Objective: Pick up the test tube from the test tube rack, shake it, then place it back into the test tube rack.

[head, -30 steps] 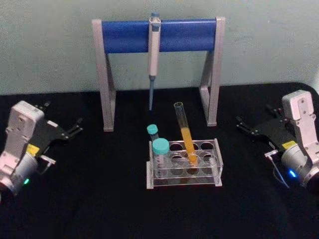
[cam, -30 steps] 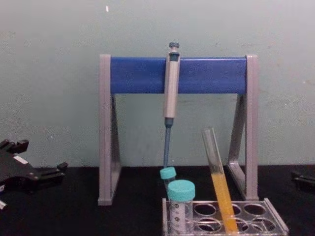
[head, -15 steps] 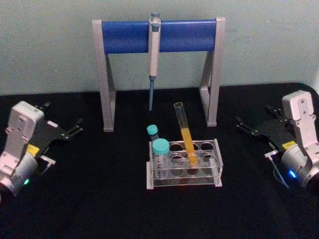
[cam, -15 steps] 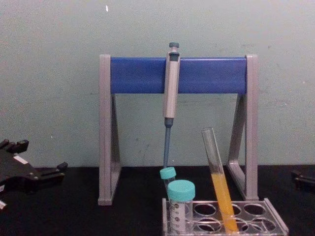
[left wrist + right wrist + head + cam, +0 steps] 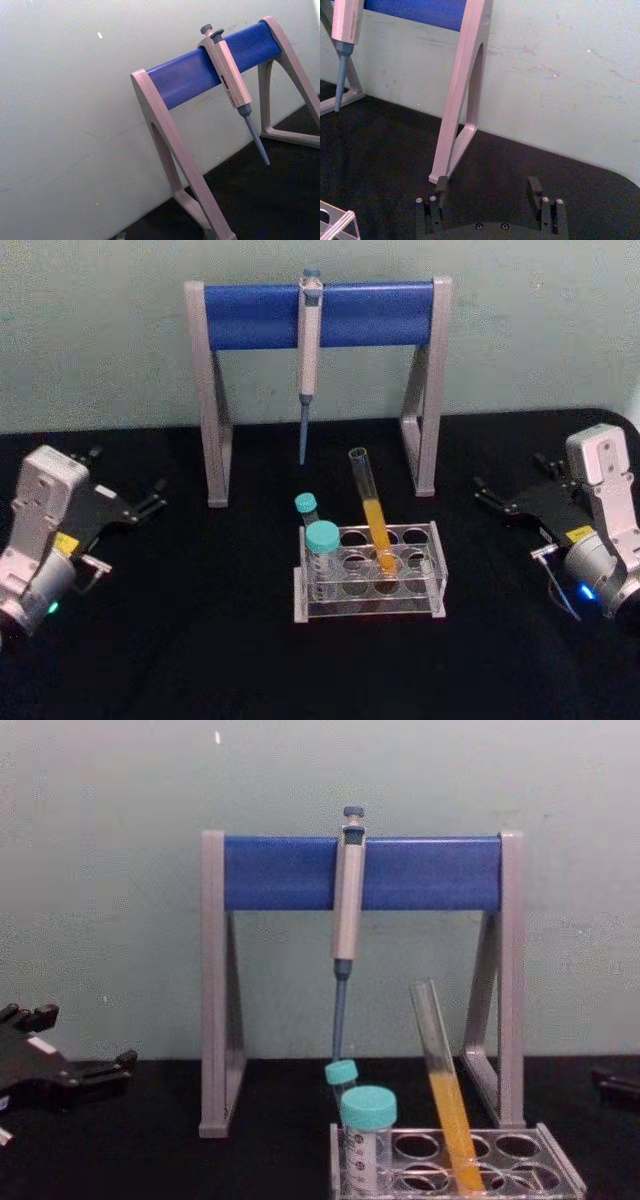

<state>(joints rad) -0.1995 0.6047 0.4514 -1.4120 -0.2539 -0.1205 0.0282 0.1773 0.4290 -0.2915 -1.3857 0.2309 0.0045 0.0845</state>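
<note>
The test tube [image 5: 374, 512] stands leaning in the test tube rack [image 5: 415, 602] at the table's middle, with orange-yellow liquid in its lower half. In the chest view the test tube [image 5: 446, 1095] tilts left at its top above the rack [image 5: 545, 1160]. My left gripper [image 5: 130, 472] rests far to the rack's left, open and holding nothing. My right gripper [image 5: 508, 475] sits far to the rack's right, also open. In the right wrist view the right gripper [image 5: 487, 189] has its jaws wide apart with nothing between them. The left gripper [image 5: 85, 1038] also shows in the chest view.
Two teal-capped tubes [image 5: 322, 540] stand at the rack's left end. Behind the rack is a grey-and-blue pipette stand [image 5: 320, 312] with a pipette [image 5: 308, 350] hanging from it. A black table [image 5: 200, 640] lies around the rack, with a pale wall behind.
</note>
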